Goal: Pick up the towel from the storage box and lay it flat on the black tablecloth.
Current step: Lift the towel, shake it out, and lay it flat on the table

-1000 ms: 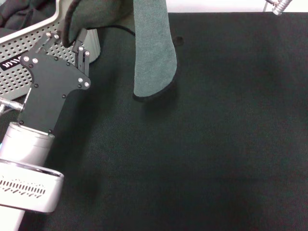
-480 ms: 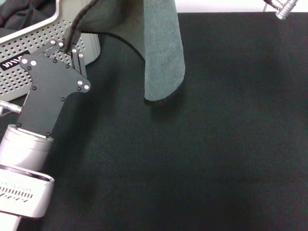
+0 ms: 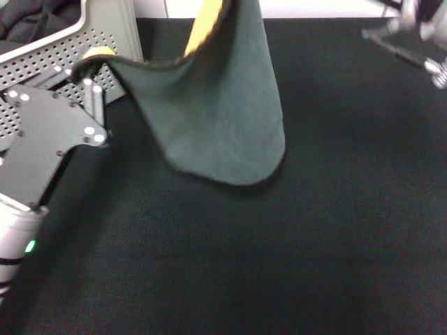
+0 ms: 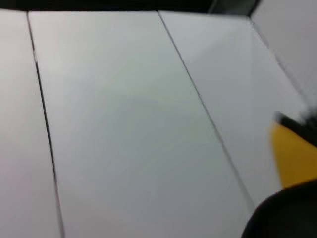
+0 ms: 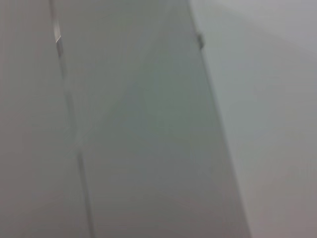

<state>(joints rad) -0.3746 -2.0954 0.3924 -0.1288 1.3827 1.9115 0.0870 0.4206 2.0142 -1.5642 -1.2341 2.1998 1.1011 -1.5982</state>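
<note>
My left end effector (image 3: pixel 94 105) pinches the towel (image 3: pixel 216 118) by its near-left corner; the towel hangs above the black tablecloth (image 3: pixel 314 230), long axis vertical, stretching rightward from me, clear of the storage box (image 3: pixel 63 52). Right end effector (image 3: pixel 412 35) far right, grip state I can't tell.

1. Storage box (image 3: pixel 49 52): far left, at the black tablecloth's (image 3: pixel 293 251) far-left edge.
2. Towel (image 3: pixel 216 112): hanging above the tablecloth, right of the box, one corner at the left gripper (image 3: pixel 87 73).
3. Right gripper (image 3: pixel 412 35): far right, grip state I can't tell.
</note>
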